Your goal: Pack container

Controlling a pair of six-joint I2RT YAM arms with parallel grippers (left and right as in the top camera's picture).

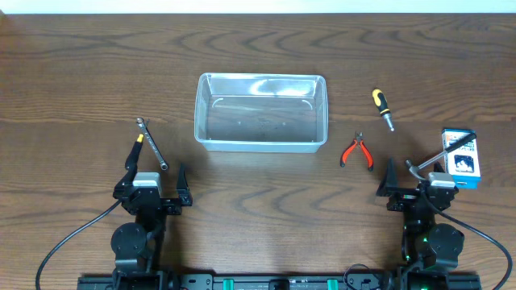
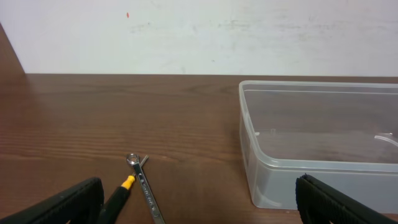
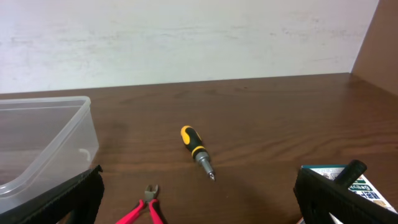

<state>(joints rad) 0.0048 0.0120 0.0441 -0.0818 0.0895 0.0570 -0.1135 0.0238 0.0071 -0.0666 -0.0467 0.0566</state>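
Observation:
The clear plastic container (image 1: 260, 111) stands empty at the middle of the table, and its near left corner (image 2: 273, 180) and right end (image 3: 62, 143) show in the wrist views. My left gripper (image 1: 156, 179) is open just in front of a silver wrench (image 1: 151, 145) (image 2: 144, 186) and a black tool with a yellow band (image 2: 121, 190). My right gripper (image 1: 415, 179) is open, with nothing between its fingers. Ahead of it lie red-handled pliers (image 1: 356, 151) (image 3: 146, 208) and a yellow-and-black screwdriver (image 1: 382, 109) (image 3: 196, 151).
A small blue-and-white cardboard box (image 1: 461, 157) (image 3: 348, 180) sits at the far right beside my right gripper. A black-handled metal tool (image 1: 439, 157) rests across it. The brown wood table ends at a white wall behind the container.

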